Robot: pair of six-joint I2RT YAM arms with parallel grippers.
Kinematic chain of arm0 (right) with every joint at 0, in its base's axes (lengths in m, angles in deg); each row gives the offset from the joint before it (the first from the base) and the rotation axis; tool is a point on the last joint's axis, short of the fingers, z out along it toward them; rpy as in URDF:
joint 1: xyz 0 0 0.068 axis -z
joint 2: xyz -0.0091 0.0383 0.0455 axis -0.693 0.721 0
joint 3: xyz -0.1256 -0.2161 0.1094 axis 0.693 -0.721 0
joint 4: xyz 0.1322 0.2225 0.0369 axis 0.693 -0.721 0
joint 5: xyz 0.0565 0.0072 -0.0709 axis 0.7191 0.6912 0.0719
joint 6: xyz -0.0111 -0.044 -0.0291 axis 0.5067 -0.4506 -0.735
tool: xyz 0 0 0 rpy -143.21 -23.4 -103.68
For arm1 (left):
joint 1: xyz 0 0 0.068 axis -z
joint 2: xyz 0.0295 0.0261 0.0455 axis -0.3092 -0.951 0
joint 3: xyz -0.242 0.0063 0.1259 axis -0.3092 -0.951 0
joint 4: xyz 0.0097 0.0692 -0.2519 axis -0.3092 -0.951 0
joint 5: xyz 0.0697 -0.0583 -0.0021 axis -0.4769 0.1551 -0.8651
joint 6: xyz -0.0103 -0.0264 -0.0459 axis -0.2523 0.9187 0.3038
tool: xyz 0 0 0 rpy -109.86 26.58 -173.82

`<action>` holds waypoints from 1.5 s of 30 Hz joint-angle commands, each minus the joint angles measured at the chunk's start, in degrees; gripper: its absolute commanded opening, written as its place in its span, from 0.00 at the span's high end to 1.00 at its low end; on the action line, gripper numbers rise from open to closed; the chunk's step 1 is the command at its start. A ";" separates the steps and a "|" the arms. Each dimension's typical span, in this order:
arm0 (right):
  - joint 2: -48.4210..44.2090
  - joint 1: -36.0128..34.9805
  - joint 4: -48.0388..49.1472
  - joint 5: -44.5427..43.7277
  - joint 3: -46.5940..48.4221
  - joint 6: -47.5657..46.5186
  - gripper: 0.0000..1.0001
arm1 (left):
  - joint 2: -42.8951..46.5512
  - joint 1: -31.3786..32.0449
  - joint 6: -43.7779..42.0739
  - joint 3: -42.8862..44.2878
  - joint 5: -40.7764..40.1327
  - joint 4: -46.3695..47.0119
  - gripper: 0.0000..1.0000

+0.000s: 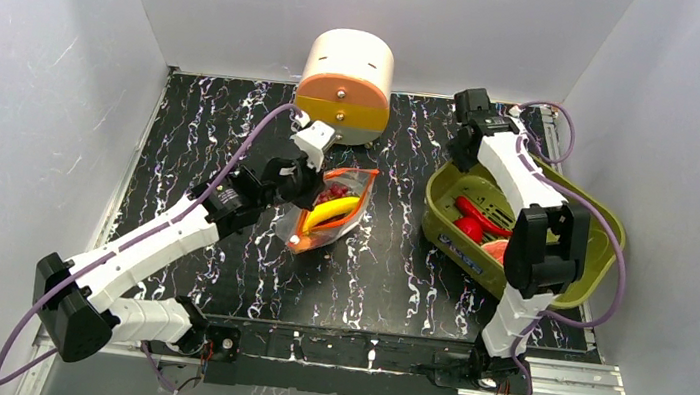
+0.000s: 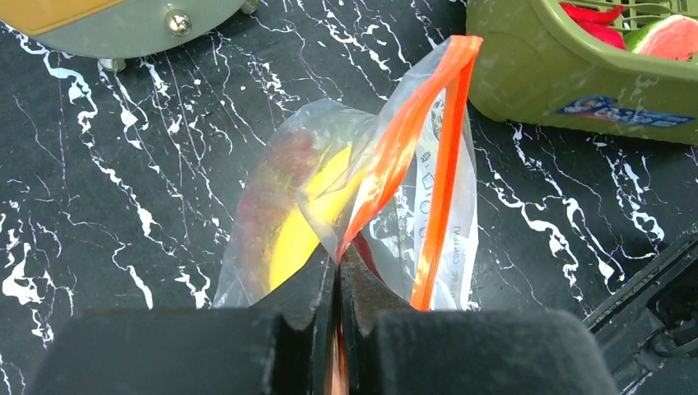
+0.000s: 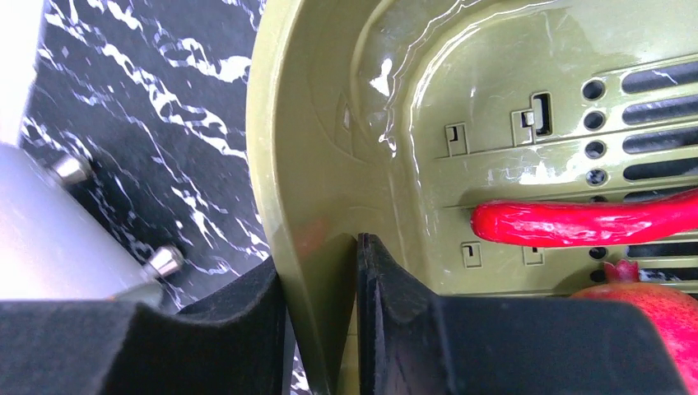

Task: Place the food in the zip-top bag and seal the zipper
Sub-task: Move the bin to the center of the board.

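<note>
The clear zip-top bag (image 1: 329, 212) lies mid-table with its mouth held open; its orange-red zipper strip (image 2: 443, 177) runs along the mouth. A yellow banana (image 1: 330, 212) and a reddish item lie inside it; the banana (image 2: 296, 230) shows through the plastic. My left gripper (image 2: 338, 262) is shut on the bag's orange mouth edge and lifts it. My right gripper (image 3: 321, 247) is shut on the rim of the olive-green bin (image 1: 447, 194), one finger inside, one outside. In the bin lie a red chili (image 3: 576, 222), a red round fruit (image 3: 650, 309) and a pinkish slice (image 2: 671, 37).
A round cream and orange container (image 1: 344, 86) stands at the back centre, just behind the bag. The olive-green bin (image 3: 329, 123) sits at the right, close to the right wall. White walls enclose the black marbled table (image 1: 216, 272).
</note>
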 commanded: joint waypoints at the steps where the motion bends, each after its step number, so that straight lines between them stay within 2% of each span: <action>1: 3.57 3.31 5.51 2.49 3.98 17.76 0.87 | 2.06 0.13 -0.62 3.95 0.28 -1.52 1.00; 14: 10.00 8.29 4.94 -1.01 12.05 35.74 0.88 | 2.51 0.11 -0.27 5.09 0.91 -2.09 1.00; 16: 10.60 8.44 5.80 -0.57 12.21 37.40 0.86 | 2.66 0.12 -0.21 5.19 1.01 -2.22 1.00; 19: 10.85 8.45 8.30 1.10 12.20 36.05 0.75 | 2.42 0.13 -0.32 5.99 1.24 -2.99 1.00; 21: 10.77 8.45 10.23 2.02 13.24 31.67 0.66 | 2.11 0.17 -0.71 6.80 1.40 -3.59 1.00; 23: 11.09 8.74 11.50 2.71 15.87 22.51 0.57 | 2.05 0.12 -0.78 6.84 1.41 -3.51 1.00; 27: 11.14 9.80 10.12 5.99 21.19 5.33 0.47 | 2.26 0.13 -0.62 6.19 1.54 -2.76 1.00; 30: 7.91 10.32 13.59 9.47 17.99 -5.70 0.42 | 2.31 0.12 -0.60 5.99 1.73 -2.62 1.00; 35: 1.98 11.13 14.37 14.80 9.84 -17.91 0.30 | 2.61 0.12 -0.57 5.22 2.23 -2.51 1.00; 41: -5.08 11.17 15.13 19.84 6.48 -35.52 0.31 | 2.91 0.15 -1.06 5.12 2.83 -2.04 1.00; 45: -7.72 11.15 15.82 28.83 8.37 -45.13 0.35 | 2.58 0.12 -0.70 5.10 4.10 -1.18 1.00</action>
